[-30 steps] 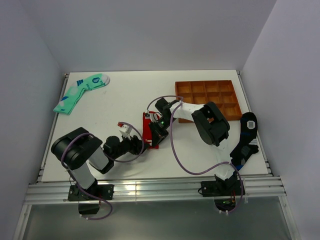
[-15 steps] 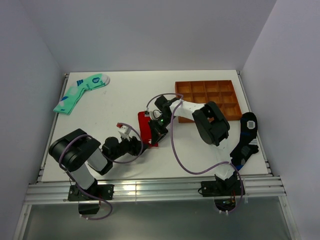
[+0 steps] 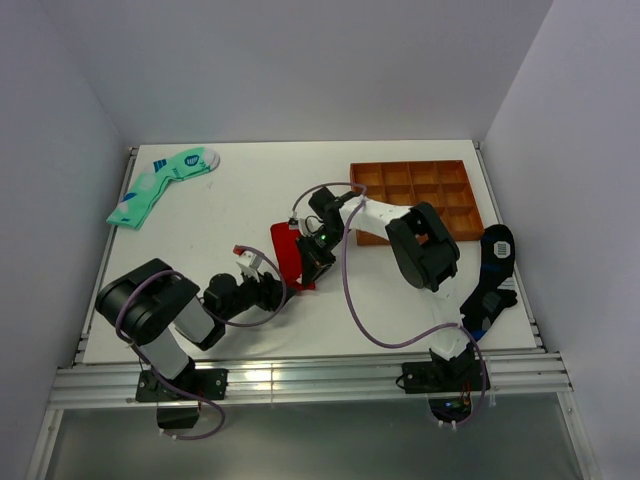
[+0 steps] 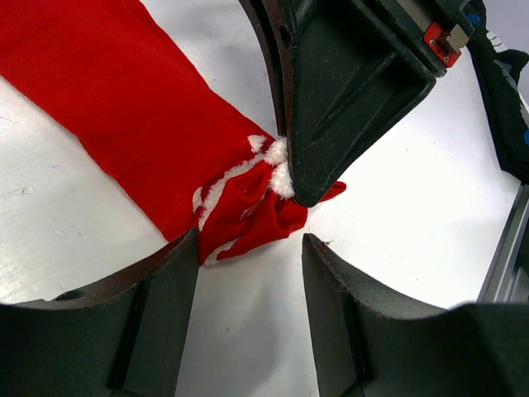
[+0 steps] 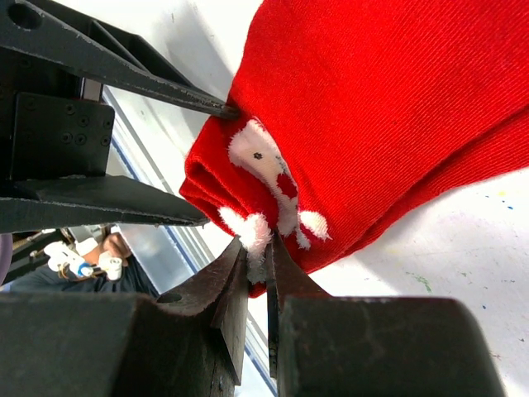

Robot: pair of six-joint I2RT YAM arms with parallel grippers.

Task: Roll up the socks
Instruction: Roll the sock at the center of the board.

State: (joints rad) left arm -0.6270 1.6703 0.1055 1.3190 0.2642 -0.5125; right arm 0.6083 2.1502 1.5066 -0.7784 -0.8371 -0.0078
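Note:
The red socks [image 3: 286, 252] lie at mid-table, folded over at their near end, with a white figure mark [image 5: 263, 161] by the fold. My right gripper [image 5: 258, 258] is shut on the white fuzzy trim at that end; in the top view it [image 3: 314, 268] sits on the socks' right edge. My left gripper [image 4: 250, 258] is open and low over the table, its fingertips at the bunched end [image 4: 248, 211], with its edge between them. In the top view it [image 3: 282, 291] is just left of and below the socks.
A brown compartment tray [image 3: 415, 190] stands at the back right. A mint-green sock [image 3: 160, 186] lies at the back left. A black patterned sock [image 3: 494, 268] lies by the right edge. The right arm's purple cable [image 3: 352, 300] loops over the table.
The red socks have shifted and spread a little to the left and back, drawn by the right gripper. The left jaws have narrowed slightly.

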